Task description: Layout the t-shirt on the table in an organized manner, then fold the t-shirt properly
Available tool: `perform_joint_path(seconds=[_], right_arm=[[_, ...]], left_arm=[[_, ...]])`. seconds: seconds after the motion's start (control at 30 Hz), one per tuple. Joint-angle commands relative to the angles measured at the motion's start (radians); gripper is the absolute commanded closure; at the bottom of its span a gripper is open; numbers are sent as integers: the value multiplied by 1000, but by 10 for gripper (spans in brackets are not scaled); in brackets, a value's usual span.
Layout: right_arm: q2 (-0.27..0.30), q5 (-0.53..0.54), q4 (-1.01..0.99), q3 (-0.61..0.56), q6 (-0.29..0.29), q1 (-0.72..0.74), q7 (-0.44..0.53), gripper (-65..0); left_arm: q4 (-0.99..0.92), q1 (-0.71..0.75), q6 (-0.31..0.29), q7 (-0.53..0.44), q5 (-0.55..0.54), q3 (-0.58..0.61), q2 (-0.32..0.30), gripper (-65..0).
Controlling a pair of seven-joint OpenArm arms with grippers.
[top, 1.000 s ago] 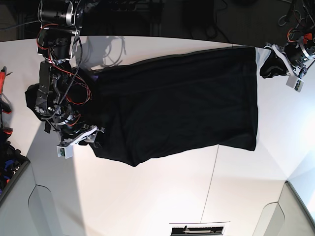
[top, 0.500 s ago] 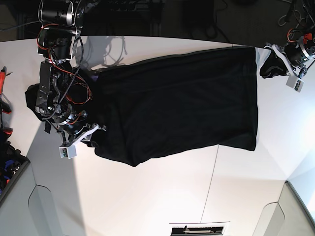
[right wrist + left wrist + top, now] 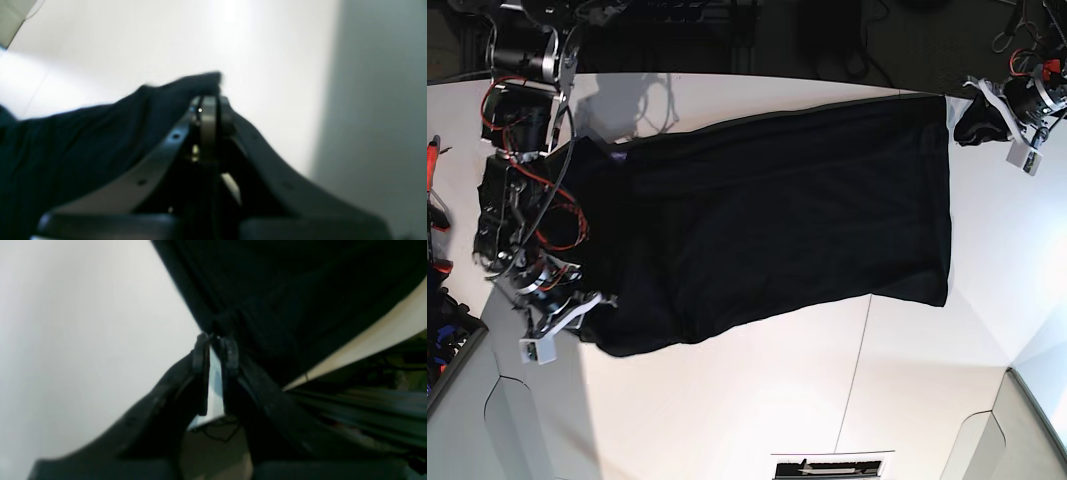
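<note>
From the right wrist view I see my right fingers (image 3: pixel 208 103) pressed together right in front of the lens, with a fold of the black t-shirt (image 3: pixel 100 133) bunched against their tips. I read that as a pinch on the cloth's edge, taken so I can draw that end outward. The white surface (image 3: pixel 267 50) spreads out bright beyond them.

From the left wrist view, my left fingers (image 3: pixel 216 350) are also drawn in close, but empty, near a dark hem of the shirt that rises away from them toward the surface's far edge.

In the overhead view the shirt (image 3: pixel 787 215) lies spread across the middle of the surface (image 3: pixel 757 400), mostly flat, its long edges slanting a little. The right arm's fingers (image 3: pixel 577 310) hold one end's nearer corner, where the cloth bulges toward the arm. The left arm's fingers (image 3: pixel 992 118) hover empty beside the opposite end's far corner. No print shows, so I judge the graphic side is facing down or hidden.

Holding only one corner lets me draw the cloth from that end. I judge the layout step is under way, with folding not yet begun.
</note>
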Motion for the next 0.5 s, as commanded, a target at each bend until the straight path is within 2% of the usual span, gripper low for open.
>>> perform_joint_path(seconds=[0.0,0.13,0.27,0.4,0.43,0.47], right_arm=[[16,-4,20,3,7,44,35,0],[46,-79,19,3,3,88,84,0],[74,-110,19,3,-69,116,129,-14],[80,-109,19,3,-140,126,127,-355],[80,-108,19,3,-143,126,113,-402],[79,-105,19,3,-143,126,87,-423]], left_arm=[[12,4,-6,-18,-18,-10,-19,-72],[12,9,-6,-18,-18,-10,-19,-72],[12,9,-6,-18,-18,-10,-19,-72],[12,15,-6,-16,-17,-10,-19,-72],[12,21,-6,-16,-17,-10,-19,-72],[12,26,-6,-16,-17,-10,-19,-72]])
